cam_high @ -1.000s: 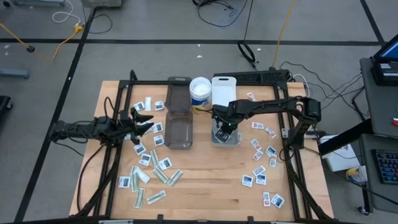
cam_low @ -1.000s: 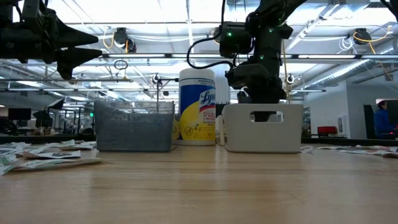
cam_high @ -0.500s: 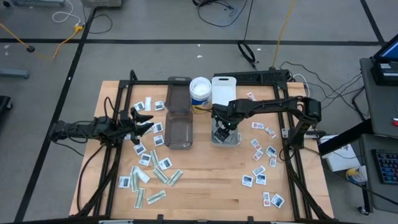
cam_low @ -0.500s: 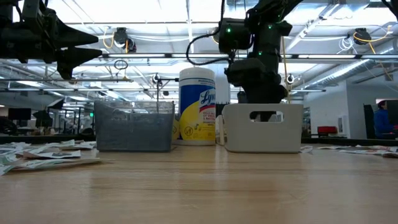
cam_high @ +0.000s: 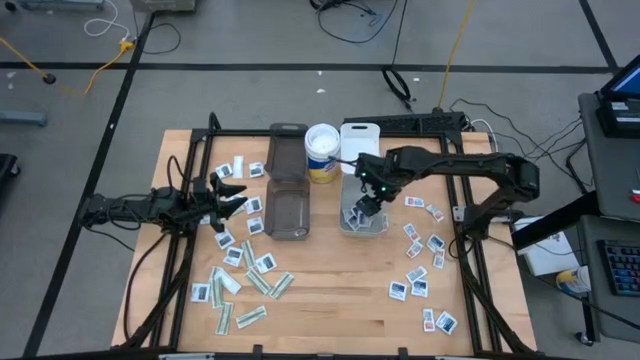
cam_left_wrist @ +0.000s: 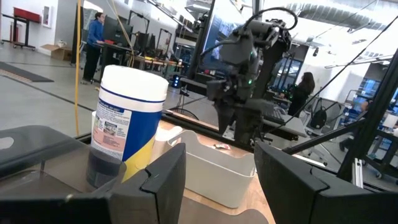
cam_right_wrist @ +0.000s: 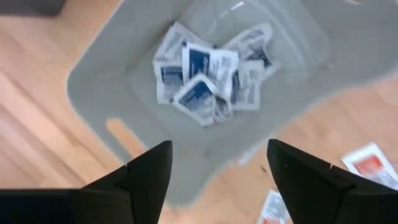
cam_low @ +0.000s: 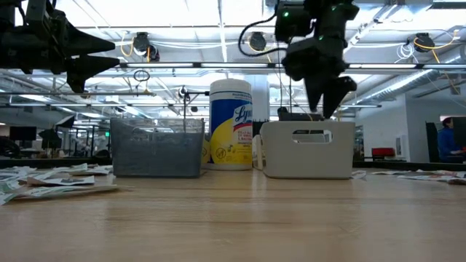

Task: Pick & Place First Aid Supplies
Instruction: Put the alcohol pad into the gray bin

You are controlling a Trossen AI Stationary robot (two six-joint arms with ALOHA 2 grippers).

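Observation:
Small first aid packets lie flat on the table in a left cluster (cam_high: 243,268) and a right cluster (cam_high: 420,262). Several more lie heaped on the floor of the white bin (cam_high: 347,221), seen as the packet heap (cam_right_wrist: 211,71) in the right wrist view. My right gripper (cam_low: 328,91) hangs open just above that white bin (cam_low: 307,149), fingers pointing down, nothing between them. My left gripper (cam_high: 232,195) hovers open above the left cluster, level, pointing toward the bins, and holds nothing.
A smoky bin (cam_high: 288,212) stands left of the white bin, with a wipes canister (cam_high: 322,148) and a white lid (cam_high: 360,140) behind them. Black frame rails (cam_high: 170,270) run along both table sides. Bare wood lies at the near middle (cam_high: 330,310).
My right gripper has risen out of the white bin and now hangs clear above its rim, shifted a little toward the table's right edge. The left arm has kept still.

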